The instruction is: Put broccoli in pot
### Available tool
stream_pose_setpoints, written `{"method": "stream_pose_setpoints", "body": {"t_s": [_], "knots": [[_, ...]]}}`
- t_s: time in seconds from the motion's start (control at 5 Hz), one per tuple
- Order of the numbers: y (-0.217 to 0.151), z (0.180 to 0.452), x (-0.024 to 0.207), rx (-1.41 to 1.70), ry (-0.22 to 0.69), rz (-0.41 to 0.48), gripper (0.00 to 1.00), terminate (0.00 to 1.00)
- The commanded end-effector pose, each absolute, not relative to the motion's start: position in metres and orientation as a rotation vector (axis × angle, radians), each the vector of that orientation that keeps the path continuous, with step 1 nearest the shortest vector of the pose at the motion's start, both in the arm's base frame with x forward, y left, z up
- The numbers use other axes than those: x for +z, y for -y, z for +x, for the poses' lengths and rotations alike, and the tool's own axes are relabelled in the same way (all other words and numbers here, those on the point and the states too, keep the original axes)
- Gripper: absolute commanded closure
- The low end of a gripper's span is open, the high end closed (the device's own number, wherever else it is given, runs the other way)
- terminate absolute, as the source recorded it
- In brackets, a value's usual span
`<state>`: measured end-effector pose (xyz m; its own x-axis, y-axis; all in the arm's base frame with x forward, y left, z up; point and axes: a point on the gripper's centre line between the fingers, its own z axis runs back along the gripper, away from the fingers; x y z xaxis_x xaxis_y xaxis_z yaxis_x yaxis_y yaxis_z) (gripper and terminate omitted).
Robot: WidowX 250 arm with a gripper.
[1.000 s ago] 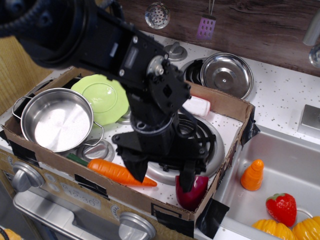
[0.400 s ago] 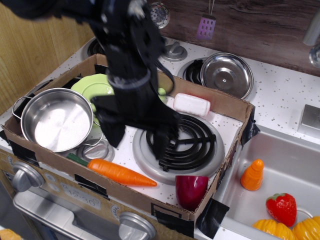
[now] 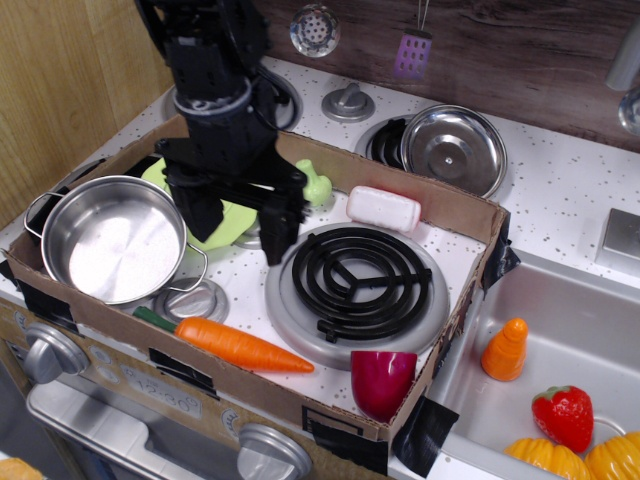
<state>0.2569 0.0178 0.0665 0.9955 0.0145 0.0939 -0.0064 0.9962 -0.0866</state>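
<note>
The pot [image 3: 112, 238] is a shiny steel pot with two loop handles and stands empty at the left end of the cardboard box. The broccoli [image 3: 316, 185] is small and light green and lies by the box's back wall, partly hidden behind the arm. My black gripper [image 3: 243, 232] hangs open and empty over the light-green plate [image 3: 233, 218], between the pot and the broccoli. The broccoli is just right of and behind its right finger [image 3: 280, 240].
A carrot [image 3: 238, 346] lies at the box's front, a maroon cup [image 3: 383, 380] at its front right. A white block [image 3: 383, 208] sits behind the black coil burner [image 3: 358, 280]. A handle-less steel bowl [image 3: 453, 148] is at the back. The sink [image 3: 560, 330] holds toy food.
The arm has swung from the front middle of the box to the back left, uncovering the burner and the cup. The gripper now hangs over the plate beside the broccoli.
</note>
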Motion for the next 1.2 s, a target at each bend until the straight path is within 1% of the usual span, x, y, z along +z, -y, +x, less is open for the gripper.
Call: {"method": "stream_pose_setpoints", "body": {"t_s": [0.0,0.4,1.0], "knots": [[-0.045,0.298,0.068,-0.04,0.177,-0.063,0.0,0.0],[-0.048,0.311,0.072,-0.05,0.17,-0.041,0.0,0.0],[-0.055,0.348,0.062,-0.119,0.153,-0.061,0.0,0.0]]}}
